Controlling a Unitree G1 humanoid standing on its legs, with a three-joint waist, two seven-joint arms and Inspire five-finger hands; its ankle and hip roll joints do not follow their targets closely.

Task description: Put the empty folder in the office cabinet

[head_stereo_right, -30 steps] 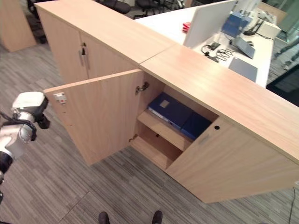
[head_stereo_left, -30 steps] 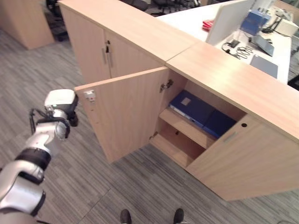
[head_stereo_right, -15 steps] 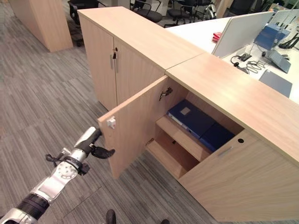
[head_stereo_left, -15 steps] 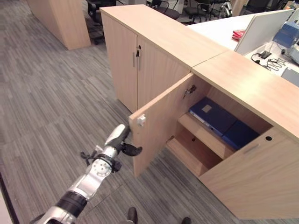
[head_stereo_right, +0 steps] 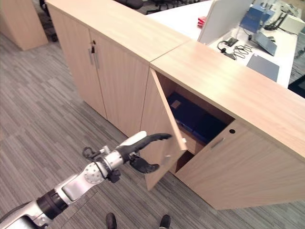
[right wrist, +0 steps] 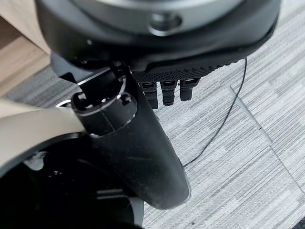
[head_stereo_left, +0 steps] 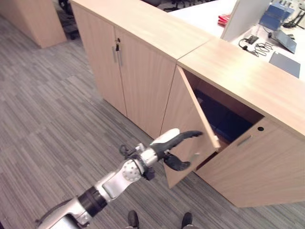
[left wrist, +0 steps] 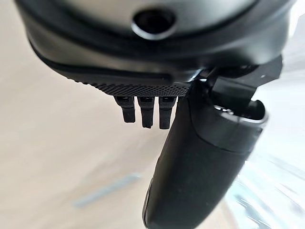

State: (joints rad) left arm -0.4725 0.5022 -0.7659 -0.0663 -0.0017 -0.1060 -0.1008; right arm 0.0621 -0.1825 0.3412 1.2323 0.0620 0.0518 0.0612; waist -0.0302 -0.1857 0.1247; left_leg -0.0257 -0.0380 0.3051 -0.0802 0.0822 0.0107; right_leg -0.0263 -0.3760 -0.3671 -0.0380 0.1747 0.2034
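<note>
Left hand: dark fingers extended flat along the outer face of the half-open light wood cabinet door, thumb spread below, nothing held. Right hand: idle over grey carpet, fingers relaxed. Dark blue folders lie on the shelf inside. Advice: push near the free edge, palm flat. Door's swing path looks unobstructed.
</note>
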